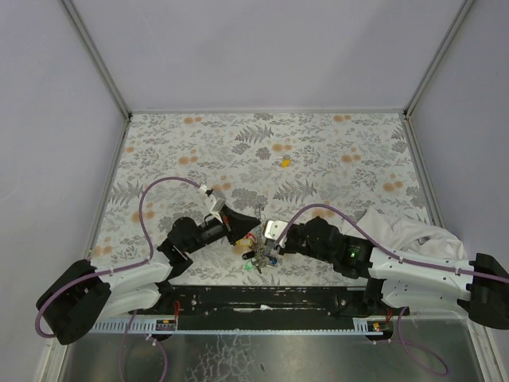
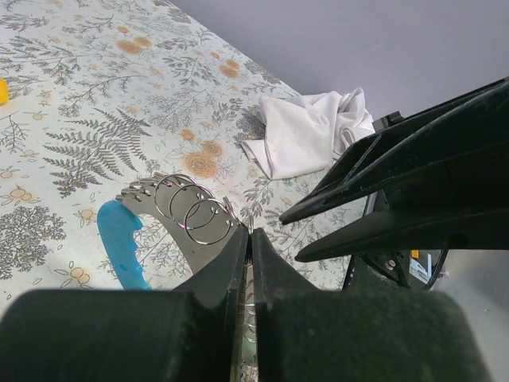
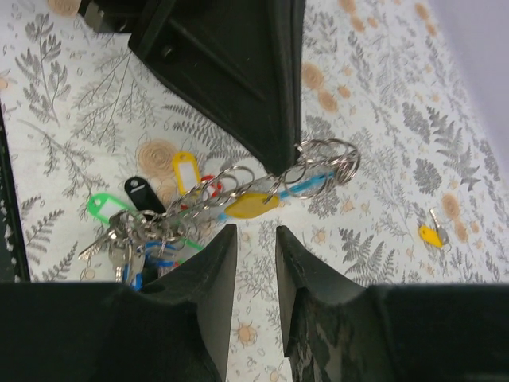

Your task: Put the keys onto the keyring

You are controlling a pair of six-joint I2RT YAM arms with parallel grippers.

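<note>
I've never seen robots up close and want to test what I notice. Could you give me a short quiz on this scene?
1. True or false: the left end effector is wide open.
2. The lone key, lying apart from the cluster, is: A yellow, B purple, C white.
3. Fill in: the jaws of the right end effector stand ____.
Key: 1 false, it is shut on the rings; 2 A; 3 open.
</note>
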